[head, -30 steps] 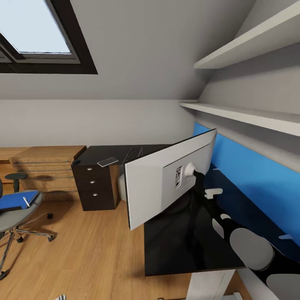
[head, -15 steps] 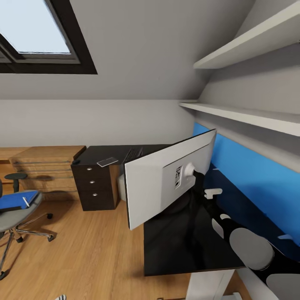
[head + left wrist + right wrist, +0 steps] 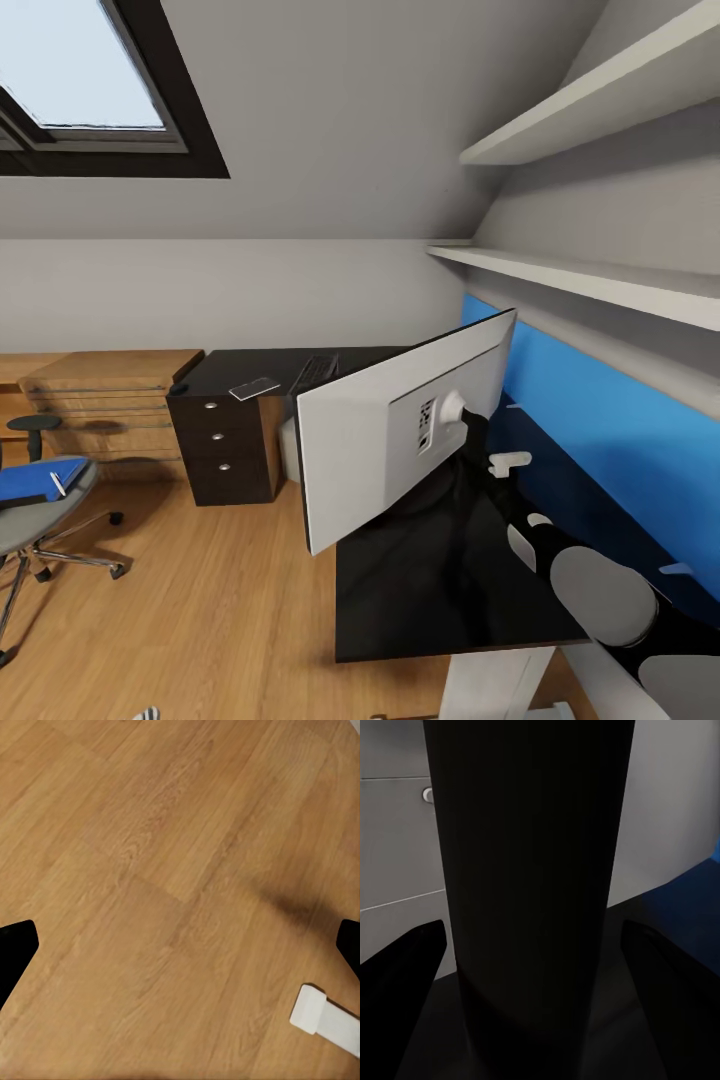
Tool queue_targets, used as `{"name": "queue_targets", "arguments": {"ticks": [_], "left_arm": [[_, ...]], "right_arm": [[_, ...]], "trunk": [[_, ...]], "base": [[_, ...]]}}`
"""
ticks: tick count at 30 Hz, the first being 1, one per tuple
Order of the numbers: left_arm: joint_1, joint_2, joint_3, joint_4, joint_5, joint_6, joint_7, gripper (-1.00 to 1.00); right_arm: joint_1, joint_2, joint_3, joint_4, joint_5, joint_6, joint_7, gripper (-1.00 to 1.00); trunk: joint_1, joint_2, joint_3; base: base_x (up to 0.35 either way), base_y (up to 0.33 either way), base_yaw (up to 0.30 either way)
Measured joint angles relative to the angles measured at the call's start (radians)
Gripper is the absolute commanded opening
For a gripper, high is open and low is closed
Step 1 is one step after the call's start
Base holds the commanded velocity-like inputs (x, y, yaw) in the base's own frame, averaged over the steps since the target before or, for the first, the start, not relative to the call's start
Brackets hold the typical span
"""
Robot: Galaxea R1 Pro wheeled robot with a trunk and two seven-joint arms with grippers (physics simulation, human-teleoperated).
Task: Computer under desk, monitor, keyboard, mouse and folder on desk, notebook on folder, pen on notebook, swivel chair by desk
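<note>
On black bench (image 3: 440, 590), right gripper (image 3: 536, 1020) jaws closed on wide grey-backed monitor (image 3: 380, 440) black stand (image 3: 529, 870); left gripper state unclear.

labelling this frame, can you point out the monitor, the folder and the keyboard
monitor (image 3: 365, 450), head view, on its pale grey back panel
folder (image 3: 30, 478), head view, on its blue cover, lying on the chair seat
keyboard (image 3: 315, 370), head view, middle of its dark keys
</note>
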Motion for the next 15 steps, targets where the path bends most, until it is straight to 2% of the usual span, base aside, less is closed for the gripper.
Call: {"name": "queue_targets", "arguments": {"ticks": [6, 10, 15], "left_arm": [[0.000, 0.000, -0.001, 0.000, 0.000, 0.000, 0.000, 1.00], [0.000, 0.000, 0.000, 0.000, 0.000, 0.000, 0.000, 1.00], [0.000, 0.001, 0.000, 0.000, 0.000, 0.000, 0.000, 1.00]], "right_arm": [[0.000, -0.001, 0.005, -0.001, -0.015, 0.004, -0.001, -1.00], [0.001, -0.001, -0.001, -0.001, -0.017, 0.003, -0.001, -1.00], [0.001, -0.001, 0.002, -0.001, -0.016, 0.001, -0.001, -1.00]], "trunk": [[0.000, 0.000, 0.000], [0.000, 0.000, 0.000], [0.000, 0.000, 0.000]], "base": [[-0.066, -0.065, 0.000], [-0.127, -0.131, 0.000], [-0.029, -0.030, 0.000]]}}
